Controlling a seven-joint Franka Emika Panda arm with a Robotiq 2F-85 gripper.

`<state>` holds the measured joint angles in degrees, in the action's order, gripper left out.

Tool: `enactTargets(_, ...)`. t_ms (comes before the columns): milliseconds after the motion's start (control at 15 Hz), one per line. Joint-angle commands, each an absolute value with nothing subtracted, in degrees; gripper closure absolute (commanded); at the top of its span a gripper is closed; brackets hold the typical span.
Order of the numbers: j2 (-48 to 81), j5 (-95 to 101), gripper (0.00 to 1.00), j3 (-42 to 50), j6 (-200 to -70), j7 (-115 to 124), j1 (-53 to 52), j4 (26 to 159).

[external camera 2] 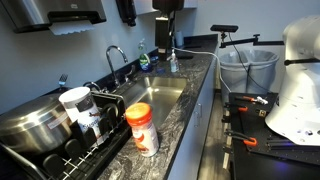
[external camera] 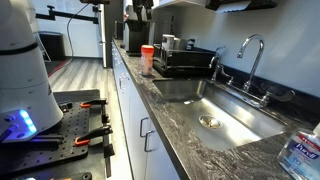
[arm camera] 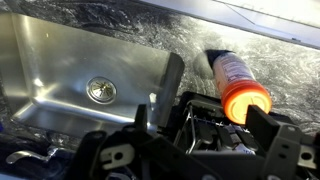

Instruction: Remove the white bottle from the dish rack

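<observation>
At the far left of an exterior view, the dish rack fills the near end of the counter. A big metal pot sits in its left part.

Just right of the pot stands the white bottle. It is upright inside the rack, with a white top, and other small items crowd in close below it. Further right, outside the rack on the stone counter, stands an orange-and-white container, shorter than the bottle. Beyond it lie the sink and the faucet.

In the wrist view the gripper looks out over the sink toward the orange-and-white container. Its fingers are spread apart with nothing between them, so it is released and empty. I cannot pick out the bottle in that view.

The bottle looks small and is probably plastic, so it should be light and stiff enough to take a firm squeeze without giving. Its round, smooth sides may be slippery, all the more if it is wet from the rack, and an off-centre pinch could make it twist or pop out.

The best hold seems to be across the pale body just under the white top, coming straight down from above. The fingers should line up so that neither one hits the pot or the neighbouring items. A straight lift should then clear the rack's raised sides. The bottle stands narrow and upright, so a nudge before the fingers close could tip it over.
</observation>
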<state>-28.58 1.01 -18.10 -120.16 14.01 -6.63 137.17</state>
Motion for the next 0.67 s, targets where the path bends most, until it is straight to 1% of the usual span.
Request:
enactTargets(0, -26.15, -0.55, 0.0, -17.92, -122.13, 17.56, -8.2, 136.25)
enactTargets(400, -19.82, -4.58, 0.0, -18.25, -129.45, 23.15, -8.63, 133.42)
enactTargets(600, -15.35, -3.26, 0.0, -18.86, -133.79, 25.44, -8.23, 130.31)
